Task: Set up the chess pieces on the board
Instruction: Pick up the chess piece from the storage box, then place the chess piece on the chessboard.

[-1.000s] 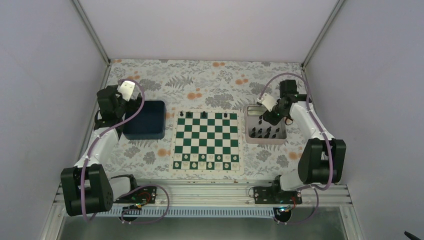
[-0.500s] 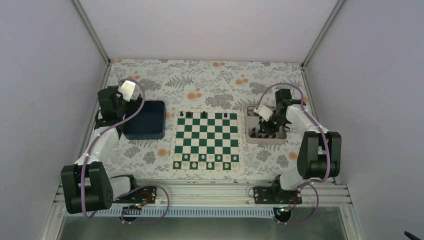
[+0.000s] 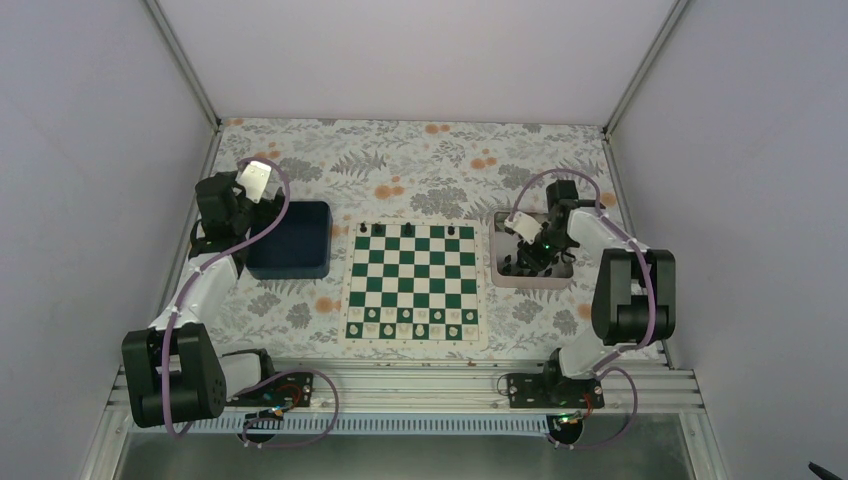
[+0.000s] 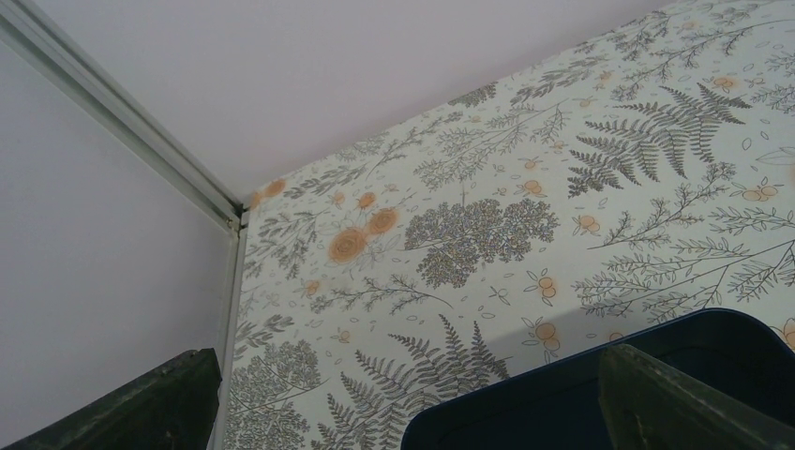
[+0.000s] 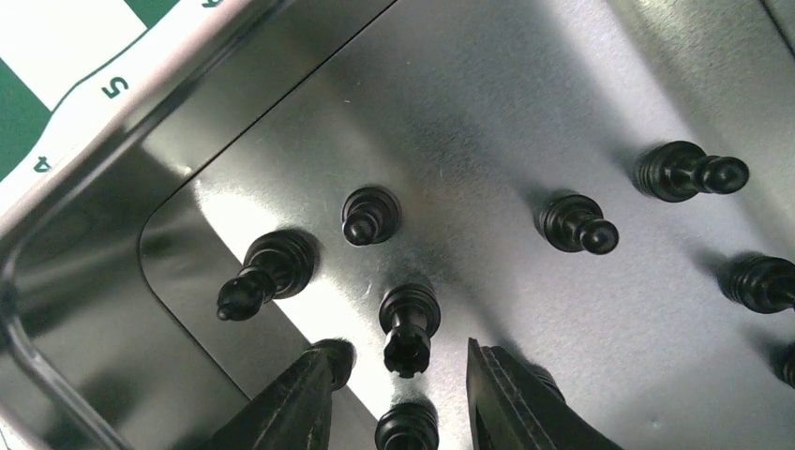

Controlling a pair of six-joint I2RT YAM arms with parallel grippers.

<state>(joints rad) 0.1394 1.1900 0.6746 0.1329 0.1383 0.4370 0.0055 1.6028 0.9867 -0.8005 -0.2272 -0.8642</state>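
Standing on board (image 3: 412,275): four black chess pieces (image 3: 408,229)

**Board** (image 3: 412,283): dark green and white checks; white border with dark numerals.
**Chess pieces** (image 5: 410,323): glossy black throughout.
**Cream pieces** (image 3: 420,316): pale cream, plain.
**Tray** (image 5: 525,84): silver metal, unpatterned, with bright white glare and dark reflections.
**Bin** (image 3: 290,268): dark blue, plain.
**Table covering** (image 4: 469,234): off-white ground printed with grey ferns, leafy sprigs and seed heads, dotted with orange blossoms and berries.
**Walls** (image 3: 420,60): pale lilac-grey, plain; pale metal corner strips.
**Arms** (image 3: 200,290): white links, black joints.
**Cables** (image 3: 286,205): purple.
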